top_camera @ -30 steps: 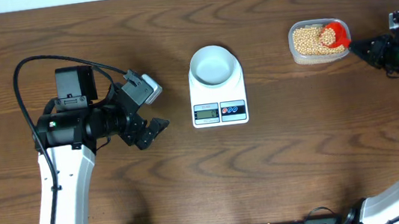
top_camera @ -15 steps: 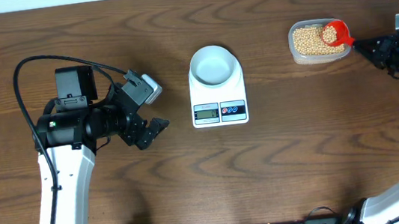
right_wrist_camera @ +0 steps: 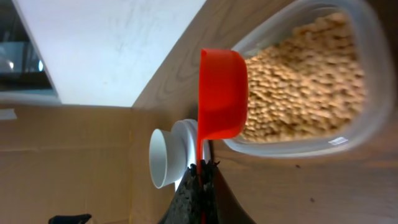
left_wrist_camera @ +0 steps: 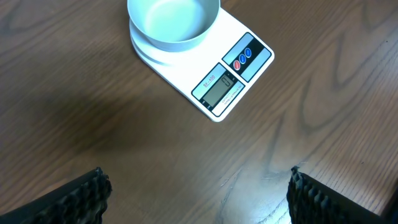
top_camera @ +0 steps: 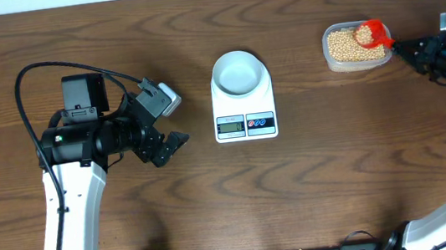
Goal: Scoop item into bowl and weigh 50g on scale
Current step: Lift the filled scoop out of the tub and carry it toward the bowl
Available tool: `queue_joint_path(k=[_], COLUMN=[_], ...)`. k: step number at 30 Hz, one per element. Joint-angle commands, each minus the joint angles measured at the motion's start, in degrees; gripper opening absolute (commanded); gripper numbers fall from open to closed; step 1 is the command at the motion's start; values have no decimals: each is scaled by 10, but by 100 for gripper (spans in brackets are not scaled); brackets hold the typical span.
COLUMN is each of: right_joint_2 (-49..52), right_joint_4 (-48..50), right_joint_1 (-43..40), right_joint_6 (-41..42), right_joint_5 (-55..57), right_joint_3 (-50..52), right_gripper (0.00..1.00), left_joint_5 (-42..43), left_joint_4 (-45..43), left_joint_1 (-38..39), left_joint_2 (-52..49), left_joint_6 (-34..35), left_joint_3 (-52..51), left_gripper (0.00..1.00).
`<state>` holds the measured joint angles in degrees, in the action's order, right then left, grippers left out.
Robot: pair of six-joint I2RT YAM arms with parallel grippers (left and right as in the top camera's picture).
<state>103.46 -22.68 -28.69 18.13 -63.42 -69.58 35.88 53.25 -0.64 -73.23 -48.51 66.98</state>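
A clear plastic tub (top_camera: pixel 335 62) at the far right holds the tan beans (top_camera: pixel 344 45). My right gripper (top_camera: pixel 404 48) is shut on the thin handle of a red scoop (top_camera: pixel 373 35), whose cup hangs over the tub's right end with some beans in it. In the right wrist view the scoop (right_wrist_camera: pixel 222 93) is seen side-on above the beans (right_wrist_camera: pixel 305 81), and the gripper (right_wrist_camera: pixel 202 167) pinches its handle. The pale bowl (top_camera: pixel 240 71), empty, stands on the white scale (top_camera: pixel 245 116) at mid-table. My left gripper (top_camera: pixel 169 121) is open left of the scale, with nothing between its fingers (left_wrist_camera: pixel 84 194).
The scale's display and three round buttons (left_wrist_camera: pixel 242 57) face the near table edge. The left arm's black cable (top_camera: pixel 48 69) loops over the table at the left. Bare wooden tabletop lies between the scale and the tub.
The right gripper has drawn slightly back and toward the far edge, lifting the red scoop out of the beans. The left arm, bowl and scale have not moved.
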Motion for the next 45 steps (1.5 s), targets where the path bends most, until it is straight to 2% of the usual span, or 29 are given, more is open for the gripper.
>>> queue_joint_path(k=[1,10,25,31,40,45], right_joint_2=[5,5,7,7,7,7], right_joint_4=[20,125,189,193,190,182], right_joint_1=[29,129,251,288,324,333], right_joint_6=[30,121,154,116,-19,-42], right_joint_5=[-32,-31,-15,2,12,26], right_joint_3=[-1,-1,-1,-1,-1,0], right_gripper=[1,1,1,1,1,1], left_joint_5=[6,6,6,6,6,6], left_joint_4=[0,0,0,0,0,0], left_joint_1=[-3,-3,-3,-3,-3,-3], left_joint_2=[4,4,4,4,4,4], left_joint_6=[-9,-9,-9,-9,-9,-9], left_joint_3=[13,13,13,13,13,13], left_gripper=[93,93,93,93,93,93])
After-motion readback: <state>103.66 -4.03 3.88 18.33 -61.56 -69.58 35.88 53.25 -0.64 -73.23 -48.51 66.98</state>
